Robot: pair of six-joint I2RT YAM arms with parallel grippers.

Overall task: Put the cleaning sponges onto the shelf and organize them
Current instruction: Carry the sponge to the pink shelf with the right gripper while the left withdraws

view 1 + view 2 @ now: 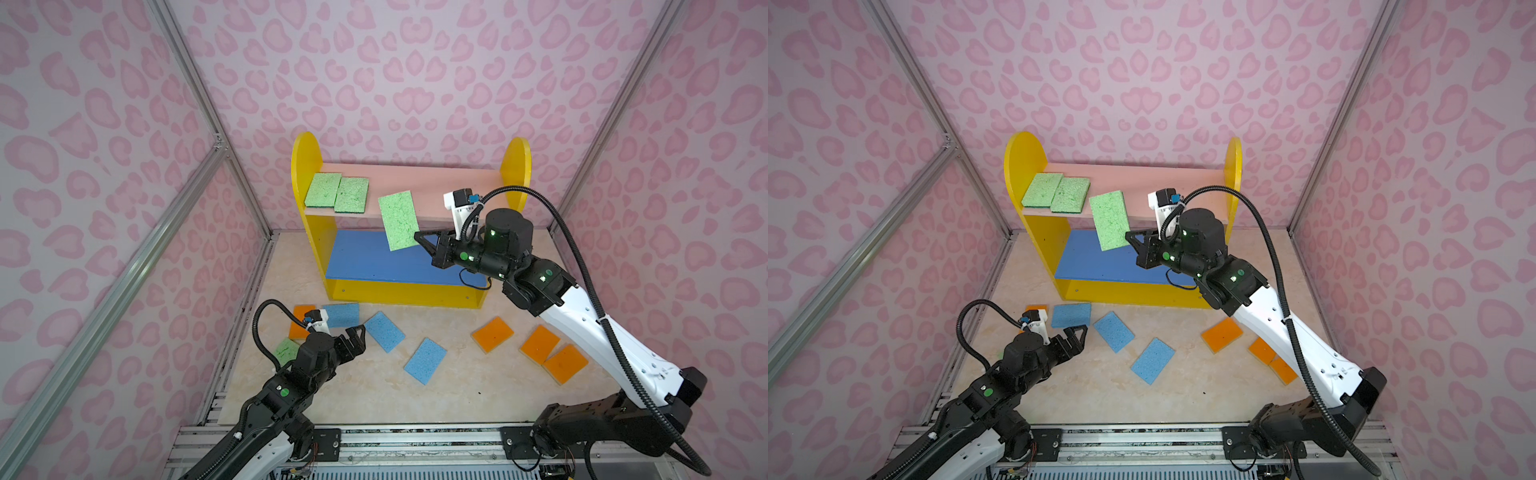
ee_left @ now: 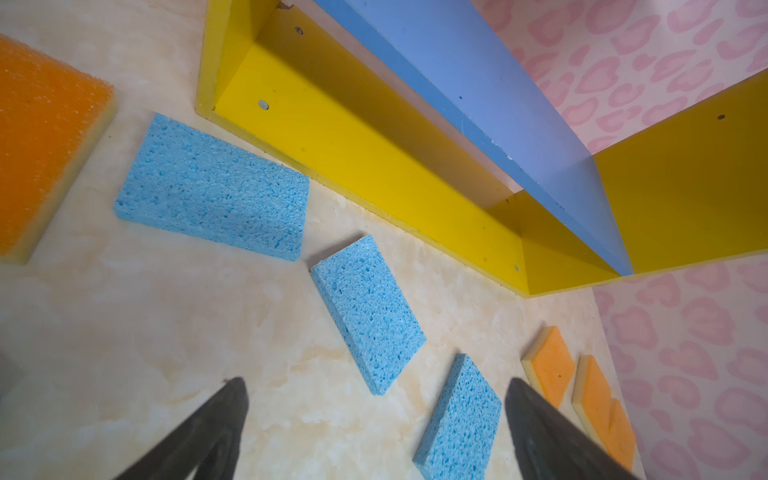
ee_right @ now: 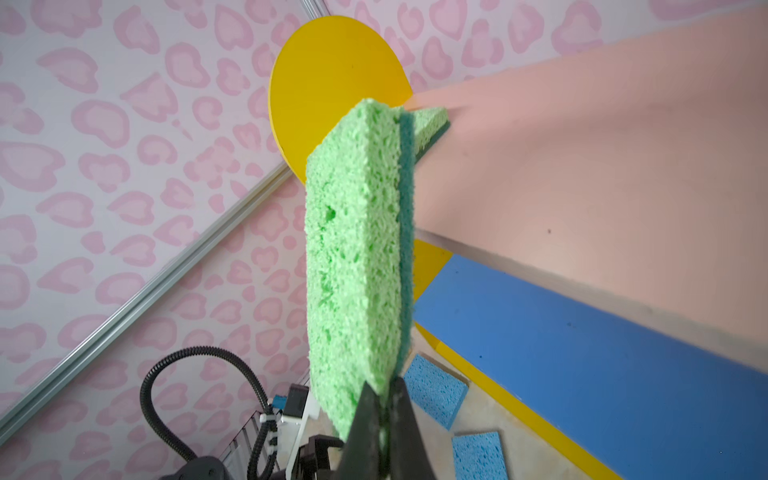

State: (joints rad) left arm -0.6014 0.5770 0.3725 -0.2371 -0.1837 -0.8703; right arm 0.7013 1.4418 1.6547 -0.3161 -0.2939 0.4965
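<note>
Right gripper (image 1: 420, 237) is clamped on the near edge of a green sponge (image 1: 398, 220), which sticks out tilted past its fingertips, by the front edge of the shelf's (image 1: 306, 166) pink board (image 1: 436, 183). Left gripper (image 1: 357, 332) gapes wide, empty; a blue sponge (image 1: 384, 331) lies just beyond its fingertips.

The left arm (image 1: 316, 353) hides most of one green sponge (image 1: 286, 349).

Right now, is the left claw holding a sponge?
No, in the left wrist view the left claw stands open, with only floor and loose blue sponges showing between its fingers.
</note>
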